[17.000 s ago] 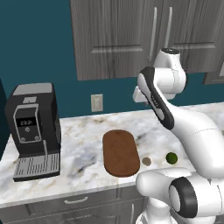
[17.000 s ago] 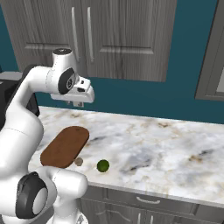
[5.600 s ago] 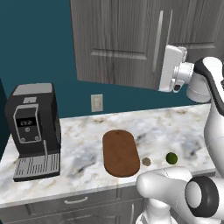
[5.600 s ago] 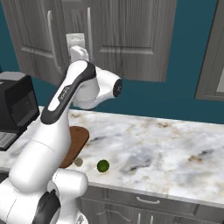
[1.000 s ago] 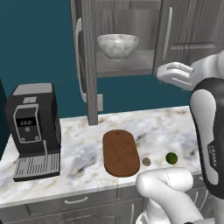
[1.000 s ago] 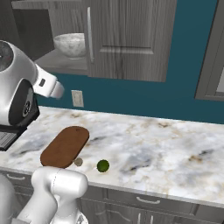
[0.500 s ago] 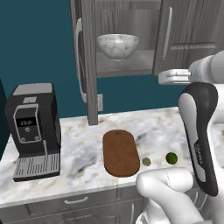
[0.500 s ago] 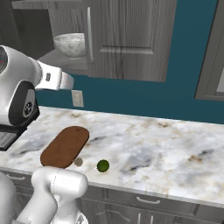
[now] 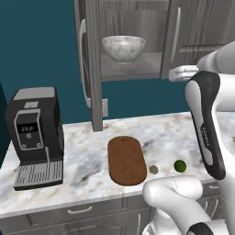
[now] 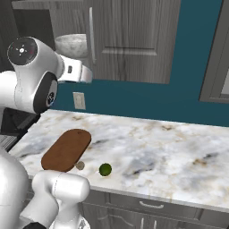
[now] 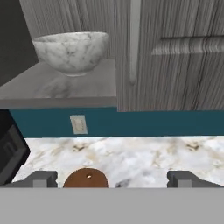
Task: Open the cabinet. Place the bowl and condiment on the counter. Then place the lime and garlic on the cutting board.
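Hand (image 11: pixel 112 178) spread wide, grasping nothing, facing the bowl (image 9: pixel 123 47) on the cabinet (image 9: pixel 183 36) shelf; swung-out left door (image 9: pixel 90 64) stands left, coffee machine (image 9: pixel 36 137) far left on worktop (image 9: pixel 82 158)

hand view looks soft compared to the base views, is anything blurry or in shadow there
Hand view: the bowl and the cabinet door grain look soft and coarse, the far left of the cabinet interior falls into dark shadow. Left base view: sharper, even flat light, the cutting board casts only a faint shadow. Right base view: no glare on the counter.
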### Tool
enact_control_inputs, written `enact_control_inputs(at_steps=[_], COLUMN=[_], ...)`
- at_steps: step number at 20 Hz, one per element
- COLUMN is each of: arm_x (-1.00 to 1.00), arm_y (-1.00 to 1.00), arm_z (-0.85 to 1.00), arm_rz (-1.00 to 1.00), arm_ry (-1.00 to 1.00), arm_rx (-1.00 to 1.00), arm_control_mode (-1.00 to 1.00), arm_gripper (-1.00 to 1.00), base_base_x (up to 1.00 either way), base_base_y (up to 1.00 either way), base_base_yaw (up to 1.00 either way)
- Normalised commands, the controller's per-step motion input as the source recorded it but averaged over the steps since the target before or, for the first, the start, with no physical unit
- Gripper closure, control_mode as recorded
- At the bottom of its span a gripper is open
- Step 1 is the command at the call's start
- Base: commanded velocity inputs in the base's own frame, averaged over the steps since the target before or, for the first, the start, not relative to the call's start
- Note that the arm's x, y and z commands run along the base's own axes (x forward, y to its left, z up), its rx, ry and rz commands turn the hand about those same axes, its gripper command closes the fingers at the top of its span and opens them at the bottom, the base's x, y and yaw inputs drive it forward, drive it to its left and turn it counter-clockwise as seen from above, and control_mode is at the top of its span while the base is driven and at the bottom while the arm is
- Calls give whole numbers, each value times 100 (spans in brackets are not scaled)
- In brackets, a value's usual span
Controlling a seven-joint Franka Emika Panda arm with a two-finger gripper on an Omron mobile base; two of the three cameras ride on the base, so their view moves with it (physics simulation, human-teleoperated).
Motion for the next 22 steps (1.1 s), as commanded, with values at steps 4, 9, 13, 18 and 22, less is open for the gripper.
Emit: enact_control_inputs(at_steps=[4, 9, 13, 18, 22], arm_x=[41, 33, 48, 44, 41], arm_y=[-19, -27, -9, 0, 0], arm_z=[15, 2, 0, 0, 9], arm_rz=[0, 0, 0, -2, -2], arm_ry=[7, -2, -12, -2, 0], arm_rx=[-6, -1, 0, 0, 0], arm_control_mode=[-100, -100, -100, -100, -100], arm_gripper=[-100, -100, -100, -100, -100], base_base_x=[0, 0, 0, 0, 0], base_base_y=[0, 0, 0, 0, 0], base_base_yaw=[0, 0, 0, 0, 0])
